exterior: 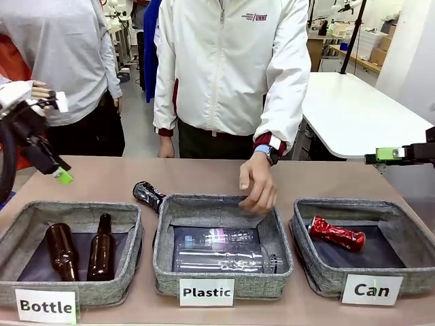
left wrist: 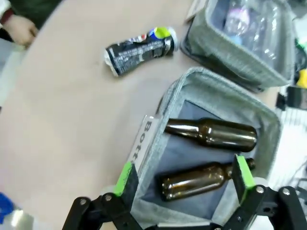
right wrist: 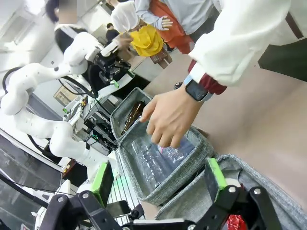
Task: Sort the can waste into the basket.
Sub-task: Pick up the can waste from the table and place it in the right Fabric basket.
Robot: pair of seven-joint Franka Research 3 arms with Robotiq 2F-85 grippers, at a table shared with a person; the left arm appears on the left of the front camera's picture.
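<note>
left claw [left wrist: 184, 173] and right claw [right wrist: 159, 175] wide open, empty. red can [exterior: 336, 234] in can basket [exterior: 416, 280]. black can [exterior: 148, 195] on tabletop [exterior: 102, 182], at plastic bin [exterior: 166, 275] far-left corner. suggest left claw straddles its narrow width, mid-body.

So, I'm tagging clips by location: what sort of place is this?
Likely a robotics lab: a white robot arm, fabric bins labelled Bottle, Plastic and Can, and a white worktable behind.

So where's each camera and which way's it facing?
Front view: between the arms, facing the person across the table; left fingers, right fingers at edges.
Left wrist view: above the grey woven Bottle bin, looking down between its open fingers.
Right wrist view: by the grey woven Can basket, facing the left arm.
Front and left wrist share the crushed black can.
</note>
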